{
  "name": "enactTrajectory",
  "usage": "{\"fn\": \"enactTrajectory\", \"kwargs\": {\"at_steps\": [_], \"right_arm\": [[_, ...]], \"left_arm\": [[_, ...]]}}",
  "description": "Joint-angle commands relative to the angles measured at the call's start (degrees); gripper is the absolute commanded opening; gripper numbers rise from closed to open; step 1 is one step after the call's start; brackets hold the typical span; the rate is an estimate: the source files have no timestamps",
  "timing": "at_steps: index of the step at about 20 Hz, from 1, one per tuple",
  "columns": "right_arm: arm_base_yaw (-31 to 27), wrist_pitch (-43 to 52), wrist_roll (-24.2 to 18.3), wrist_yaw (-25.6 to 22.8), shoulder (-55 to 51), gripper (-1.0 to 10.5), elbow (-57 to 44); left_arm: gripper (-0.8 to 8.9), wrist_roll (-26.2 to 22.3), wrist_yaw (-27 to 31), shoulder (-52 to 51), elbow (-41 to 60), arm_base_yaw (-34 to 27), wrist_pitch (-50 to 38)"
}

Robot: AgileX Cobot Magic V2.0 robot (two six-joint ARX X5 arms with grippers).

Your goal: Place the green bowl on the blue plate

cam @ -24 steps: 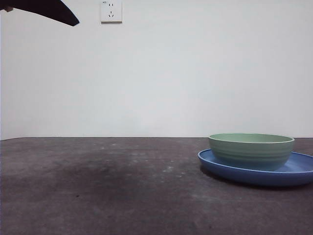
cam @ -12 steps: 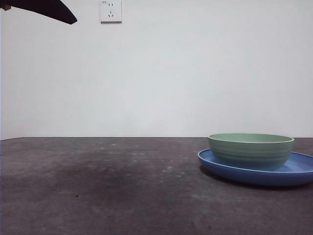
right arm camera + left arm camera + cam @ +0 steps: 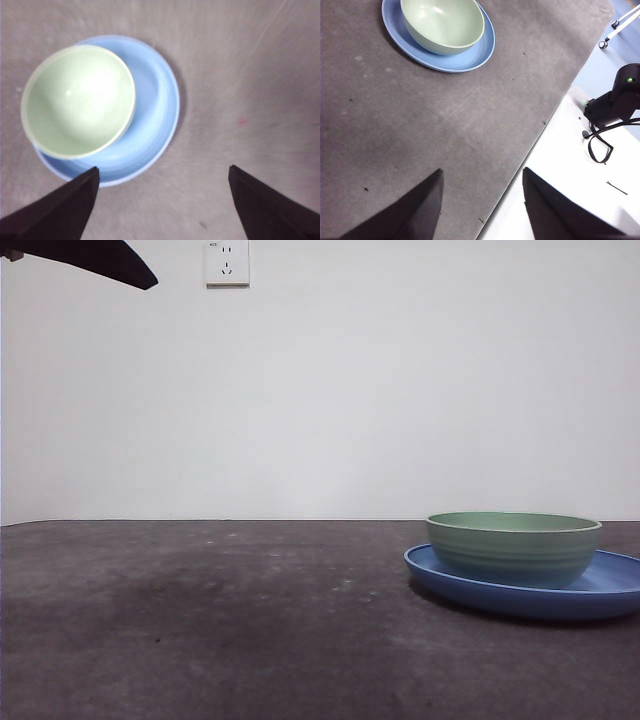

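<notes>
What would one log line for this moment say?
bowl: upright on plate, off-centre | left gripper: open, empty, far off | right gripper: open, empty, above plate | task: looks done

A dark grey, felt-like mat (image 3: 220, 620) covered the desk and filled the lower part of the front view, its surface mottled with faint pale scuffs and small specks. Behind it rose a plain white wall (image 3: 330, 400). High on that wall sat a white electrical socket (image 3: 227, 262). From the left wrist view, the mat ended at a straight edge, and a bare white desk (image 3: 570, 170) surface showed beside it. On that white surface lay a loop of black cable (image 3: 600, 145), next to a black device with a small green light (image 3: 620, 97).
</notes>
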State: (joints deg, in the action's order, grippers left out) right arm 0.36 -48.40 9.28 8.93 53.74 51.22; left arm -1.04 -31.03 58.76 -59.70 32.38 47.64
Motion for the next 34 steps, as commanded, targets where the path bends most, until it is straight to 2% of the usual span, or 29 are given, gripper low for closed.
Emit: {"fn": "enactTrajectory", "kwargs": {"at_steps": [1, 5, 7, 20, 25, 32, 34], "right_arm": [[-4.79, 5.35, 0.57, 6.95, 4.42, 4.2, -1.70], [-10.14, 10.95, -1.01, 15.08, 14.10, 4.2, -2.64], [-10.29, 13.86, -1.07, 16.79, 18.56, 4.0, -2.64], [-7.32, 26.62, -1.03, 17.20, 37.94, 2.2, -2.64], [-6.86, 28.92, -0.87, 16.94, 39.17, 0.1, -2.64], [-8.00, 28.85, 0.15, 17.49, 37.51, 0.1, -2.62], [-8.15, 28.96, 1.07, 19.69, 35.85, 0.1, -2.62]], "left_arm": [[2.57, -1.33, -0.35, 0.39, -0.31, 0.26, -0.46], [2.57, -1.38, -0.33, 0.39, -0.31, 0.26, -0.52], [2.57, -1.38, -0.35, 0.39, -0.31, 0.26, -0.57], [2.57, -1.33, -0.33, 0.39, -0.31, 0.26, -0.55], [2.57, -1.33, -0.33, 0.39, -0.31, 0.26, -0.55], [2.57, -1.33, -0.33, 0.39, -0.31, 0.26, -0.55], [2.57, -1.33, -0.33, 0.39, -0.31, 0.26, -0.55]]}}
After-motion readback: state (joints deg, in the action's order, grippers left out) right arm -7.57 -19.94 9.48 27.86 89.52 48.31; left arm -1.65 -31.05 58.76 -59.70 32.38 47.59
